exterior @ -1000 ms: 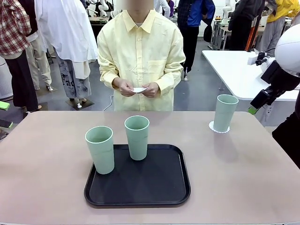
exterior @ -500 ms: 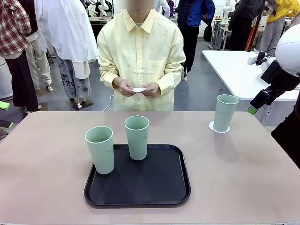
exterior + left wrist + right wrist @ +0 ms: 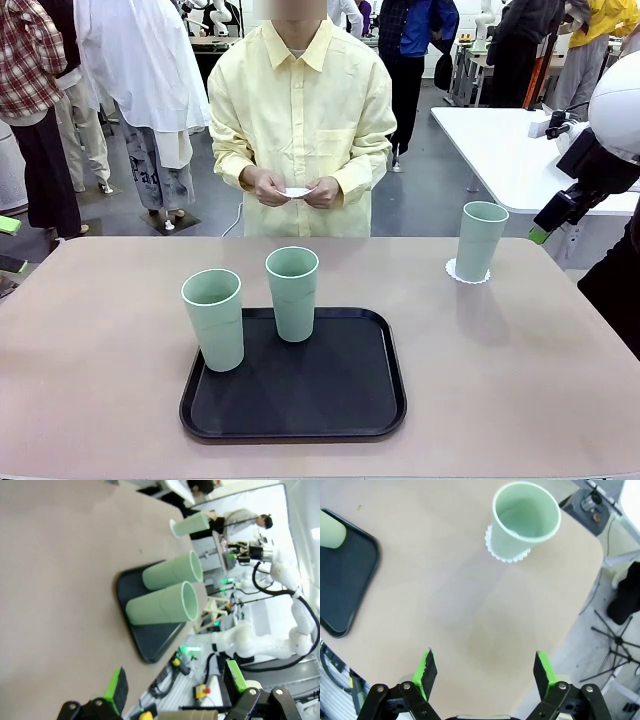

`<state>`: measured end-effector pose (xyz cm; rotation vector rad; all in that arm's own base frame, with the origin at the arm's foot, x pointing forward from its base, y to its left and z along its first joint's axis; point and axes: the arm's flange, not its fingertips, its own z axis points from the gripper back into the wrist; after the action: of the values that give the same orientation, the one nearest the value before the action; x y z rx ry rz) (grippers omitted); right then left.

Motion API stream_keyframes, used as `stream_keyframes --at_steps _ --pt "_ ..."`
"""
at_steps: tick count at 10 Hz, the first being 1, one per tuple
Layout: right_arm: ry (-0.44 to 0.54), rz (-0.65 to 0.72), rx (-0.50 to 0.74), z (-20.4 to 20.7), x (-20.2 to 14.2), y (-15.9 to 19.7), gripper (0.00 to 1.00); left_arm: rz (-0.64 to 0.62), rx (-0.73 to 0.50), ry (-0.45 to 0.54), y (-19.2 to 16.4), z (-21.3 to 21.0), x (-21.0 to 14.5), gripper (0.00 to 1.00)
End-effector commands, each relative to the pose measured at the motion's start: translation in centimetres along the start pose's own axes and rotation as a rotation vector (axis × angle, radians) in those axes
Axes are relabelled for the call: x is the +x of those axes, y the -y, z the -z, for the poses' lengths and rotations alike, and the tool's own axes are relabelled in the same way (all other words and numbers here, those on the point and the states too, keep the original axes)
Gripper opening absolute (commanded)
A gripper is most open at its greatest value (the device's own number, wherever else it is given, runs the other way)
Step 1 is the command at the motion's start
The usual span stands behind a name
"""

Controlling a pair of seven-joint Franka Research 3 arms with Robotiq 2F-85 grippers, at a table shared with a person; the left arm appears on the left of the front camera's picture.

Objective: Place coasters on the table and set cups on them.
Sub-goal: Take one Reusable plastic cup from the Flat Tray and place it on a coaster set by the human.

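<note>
Three mint-green cups are in view, all upright with the long axis vertical, mouths up and the narrower bases down. Two are on the single black tray (image 3: 300,400), which lies at 6 o'clock on the counter (image 3: 520,380). The near cup (image 3: 213,320) is at the tray's 10 o'clock corner and the second cup (image 3: 292,293) at its 12 o'clock edge, close together but not touching. The third cup (image 3: 481,240) stands off the tray at the counter's 2 o'clock, on one lacy white coaster (image 3: 466,273) whose scalloped rim shows around its base.

At the counter's 12 o'clock side a person holds a thin white piece (image 3: 298,192) between both hands (image 3: 268,186). Whether it is one disc or several cannot be told.

There are two tools. The right tool (image 3: 484,667) has its jaws spread wide, grips nothing and hangs over bare counter, with the third cup and coaster at 12 o'clock in its own view. The left tool (image 3: 175,680) is also spread wide and empty, touching nothing. Its view is rolled, so the cups appear to lie sideways there.
</note>
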<state>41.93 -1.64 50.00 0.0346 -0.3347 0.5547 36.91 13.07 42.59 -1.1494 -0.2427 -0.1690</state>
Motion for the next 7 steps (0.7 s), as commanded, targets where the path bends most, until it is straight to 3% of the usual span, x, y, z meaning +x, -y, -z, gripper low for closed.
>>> stream_keyframes --at_steps 1,4,6,7 --pt "-0.047 0.187 0.054 -1.8 -5.1 1.5 1.0 0.017 -0.018 0.011 0.0 -0.1 0.0 1.0" --pt "-0.144 0.354 0.403 -3.0 -8.0 2.2 1.0 0.017 -0.018 0.011 0.0 -0.1 0.0 1.0" --pt "-0.053 0.428 0.637 -2.5 -8.7 5.7 1.0 0.017 -0.018 0.011 0.0 -0.1 0.0 1.0" --pt "0.041 0.453 0.744 -2.2 -8.9 7.6 1.0 0.017 -0.018 0.011 0.0 -0.1 0.0 1.0"
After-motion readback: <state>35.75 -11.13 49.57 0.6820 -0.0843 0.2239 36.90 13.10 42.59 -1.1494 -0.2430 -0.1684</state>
